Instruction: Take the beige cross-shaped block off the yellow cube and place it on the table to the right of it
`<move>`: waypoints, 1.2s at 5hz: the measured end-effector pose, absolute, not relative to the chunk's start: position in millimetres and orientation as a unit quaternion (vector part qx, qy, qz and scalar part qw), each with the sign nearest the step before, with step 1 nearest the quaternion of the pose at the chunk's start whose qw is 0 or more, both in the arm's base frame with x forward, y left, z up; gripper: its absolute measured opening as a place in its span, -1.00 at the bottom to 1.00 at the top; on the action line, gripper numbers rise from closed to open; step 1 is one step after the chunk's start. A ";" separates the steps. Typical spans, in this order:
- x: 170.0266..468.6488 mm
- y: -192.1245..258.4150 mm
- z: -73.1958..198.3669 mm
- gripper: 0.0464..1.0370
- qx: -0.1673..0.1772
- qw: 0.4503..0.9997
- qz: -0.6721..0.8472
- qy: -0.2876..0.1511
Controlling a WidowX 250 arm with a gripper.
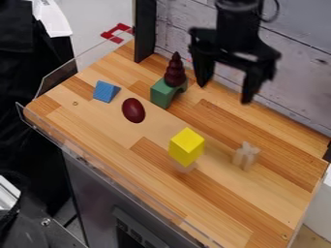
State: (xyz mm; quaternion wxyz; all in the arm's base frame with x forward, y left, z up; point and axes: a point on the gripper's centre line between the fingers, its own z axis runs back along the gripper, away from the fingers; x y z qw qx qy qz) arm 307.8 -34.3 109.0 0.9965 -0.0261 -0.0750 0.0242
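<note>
The black gripper (224,93) hangs over the back of the wooden table, its two fingers spread apart with nothing between them. Just left of it, a dark brown spiral cone (174,70) stands on a green arch-shaped block (163,93). A dark red egg-shaped object (133,110) lies in front of the green block, and a blue triangular block (105,91) is farther left. Near the middle, a yellow block (187,146) sits on top of a pale wooden piece (184,167). To the right stands a small light wooden piece (246,156) with an uneven top.
The wooden table (219,203) has a clear raised edging (67,147) along its left and front sides. A black post (145,31) rises at the back left, and a whitish plank wall (294,70) runs behind.
</note>
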 end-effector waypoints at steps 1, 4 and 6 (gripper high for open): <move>311.2 -8.6 112.0 0.93 -0.009 0.997 0.037 -0.070; 308.2 29.9 129.5 0.93 -0.022 0.994 0.080 -0.077; 312.8 42.5 128.3 0.93 0.012 0.995 0.090 -0.046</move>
